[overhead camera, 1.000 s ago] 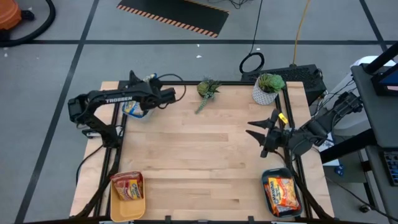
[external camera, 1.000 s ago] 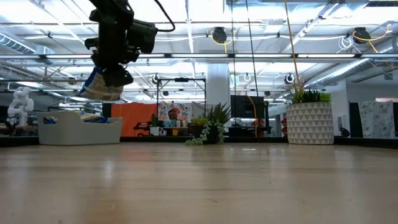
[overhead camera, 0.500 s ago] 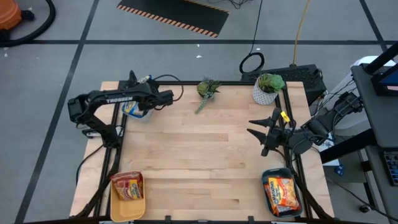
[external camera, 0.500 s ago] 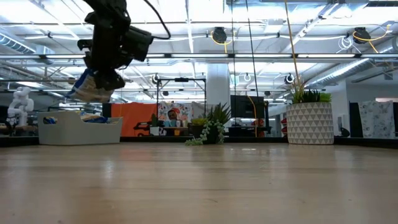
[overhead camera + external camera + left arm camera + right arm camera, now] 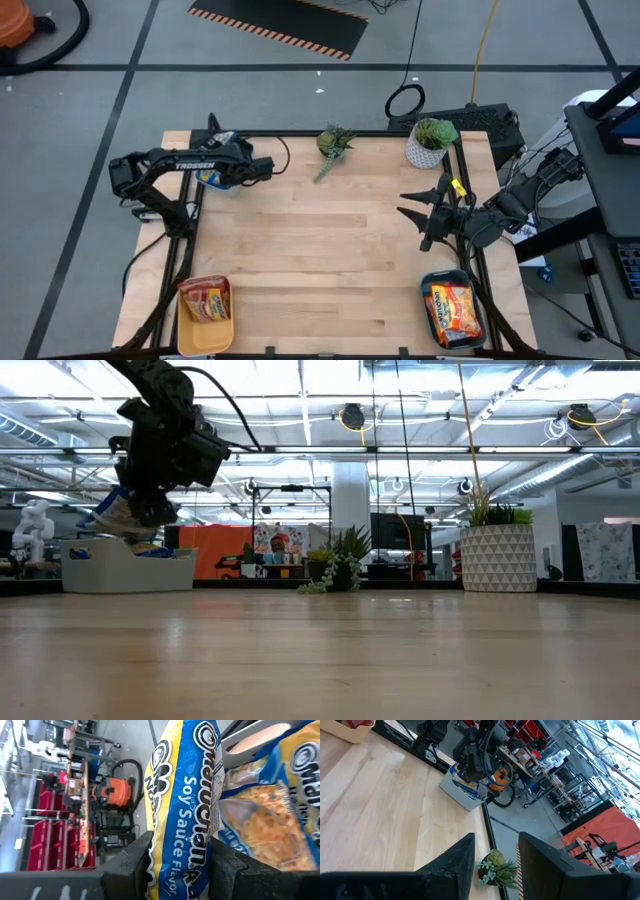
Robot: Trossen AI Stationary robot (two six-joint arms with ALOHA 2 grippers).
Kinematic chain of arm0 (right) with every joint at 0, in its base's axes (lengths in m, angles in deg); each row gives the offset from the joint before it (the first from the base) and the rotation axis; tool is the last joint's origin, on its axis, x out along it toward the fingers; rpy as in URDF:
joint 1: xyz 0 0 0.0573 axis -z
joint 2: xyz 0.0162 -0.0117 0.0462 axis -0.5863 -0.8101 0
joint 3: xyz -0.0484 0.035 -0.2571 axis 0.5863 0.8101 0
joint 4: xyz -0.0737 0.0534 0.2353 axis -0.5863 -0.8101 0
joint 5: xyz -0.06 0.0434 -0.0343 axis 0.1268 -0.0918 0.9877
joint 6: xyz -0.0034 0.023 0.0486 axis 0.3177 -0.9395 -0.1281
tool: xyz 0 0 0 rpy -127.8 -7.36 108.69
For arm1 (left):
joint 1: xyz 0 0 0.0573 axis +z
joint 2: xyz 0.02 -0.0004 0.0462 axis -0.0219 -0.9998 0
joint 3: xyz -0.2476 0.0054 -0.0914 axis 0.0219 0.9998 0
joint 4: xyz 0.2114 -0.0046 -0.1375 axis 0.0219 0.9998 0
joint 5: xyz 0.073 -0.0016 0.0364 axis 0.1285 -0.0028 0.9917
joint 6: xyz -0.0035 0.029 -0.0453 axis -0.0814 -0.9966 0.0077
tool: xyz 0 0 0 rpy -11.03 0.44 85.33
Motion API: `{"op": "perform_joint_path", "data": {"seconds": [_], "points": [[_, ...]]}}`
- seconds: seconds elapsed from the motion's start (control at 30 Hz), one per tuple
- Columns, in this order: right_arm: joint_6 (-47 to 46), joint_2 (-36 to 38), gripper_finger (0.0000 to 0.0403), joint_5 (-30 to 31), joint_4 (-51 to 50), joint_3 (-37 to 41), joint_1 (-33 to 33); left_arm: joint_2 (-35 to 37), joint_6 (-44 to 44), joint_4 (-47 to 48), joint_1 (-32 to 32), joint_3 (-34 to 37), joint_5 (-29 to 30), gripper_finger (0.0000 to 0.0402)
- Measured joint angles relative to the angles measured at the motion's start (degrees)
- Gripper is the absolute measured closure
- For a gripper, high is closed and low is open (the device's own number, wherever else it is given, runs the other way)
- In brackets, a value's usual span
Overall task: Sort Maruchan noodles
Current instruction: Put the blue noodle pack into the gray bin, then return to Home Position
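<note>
Maruchan noodles packet [image 5: 186, 805], blue and yellow, is pinched in the left gripper [image 5: 180, 865] over the grey bin [image 5: 128, 569] at the upper left of the table.

Up close, the crinkly wrapper reads "Soy Sauce Flavor" in white on blue, with a yellow border and the round Maruchan logo at its end; the two dark fingers [image 5: 134, 862] clamp it from both sides. More blue-and-yellow packets [image 5: 272, 820] lie just behind it in the bin. In the high view the left arm reaches to the upper left, its gripper above the bin. At lower left a red-and-yellow packet [image 5: 204, 299] lies in the yellow bin [image 5: 207, 338]; at lower right an orange packet [image 5: 452, 308] fills the teal bin [image 5: 428, 318]. The right gripper [image 5: 415, 213] hangs at mid right above the wooden table [image 5: 320, 260], fingers spread and holding nothing. Two potted plants [image 5: 431, 141] stand along the top edge.
</note>
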Motion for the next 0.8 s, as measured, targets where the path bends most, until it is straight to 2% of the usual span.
{"op": "perform_joint_path", "data": {"seconds": [0.23,0.57,0.67,0.8], "points": [[0.39,0.00,0.0257,-0.02,0.00,0.00,-0.01,0.00,-1.86,-3.98,0.00,0.57,-6.15,0.0244],[0.03,0.00,0.0257,-0.05,0.00,0.00,-0.02,0.01,-1.32,-7.78,0.04,0.14,-16.42,0.0131],[-0.12,0.00,0.0257,-0.07,0.00,0.00,-0.02,0.79,-2.82,-8.20,-0.14,-1.40,-20.34,0.0123],[-1.19,0.00,0.0257,-0.11,-0.02,0.00,-0.02,2.99,-2.67,-8.45,-1.62,-3.53,-21.29,0.0122]]}}
